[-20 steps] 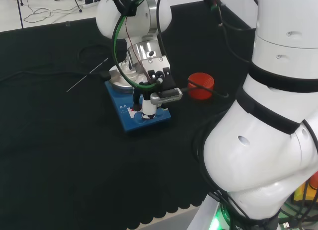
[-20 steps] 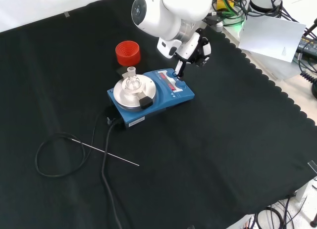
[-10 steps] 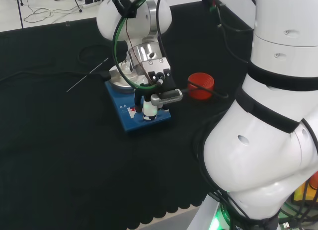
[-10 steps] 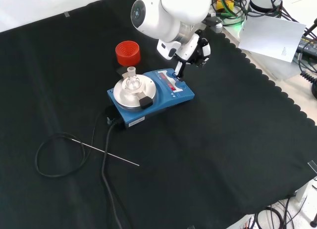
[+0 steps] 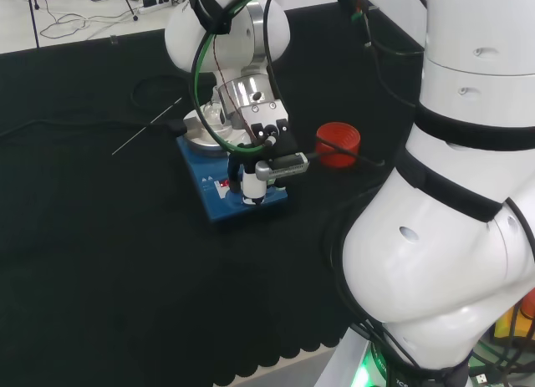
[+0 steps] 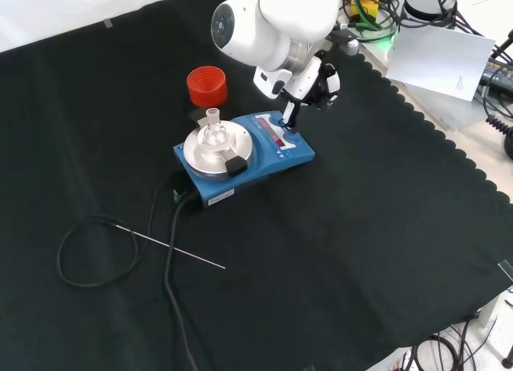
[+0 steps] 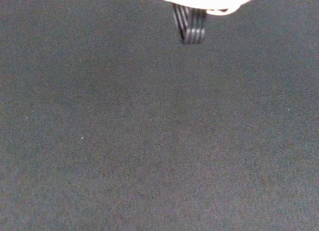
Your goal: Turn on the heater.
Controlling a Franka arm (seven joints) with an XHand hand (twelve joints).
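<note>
hand: one finger down | touching heater front panel

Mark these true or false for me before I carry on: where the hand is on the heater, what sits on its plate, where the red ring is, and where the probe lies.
1. A finger of the hand points down at the heater control panel. True.
2. The heater's round plate is bare. False: a small glass flask stands on it.
3. The red ring sits on the plate. False: it stands on the cloth beyond the heater in the front view.
4. A thin metal probe lies on the cloth. True.
</note>
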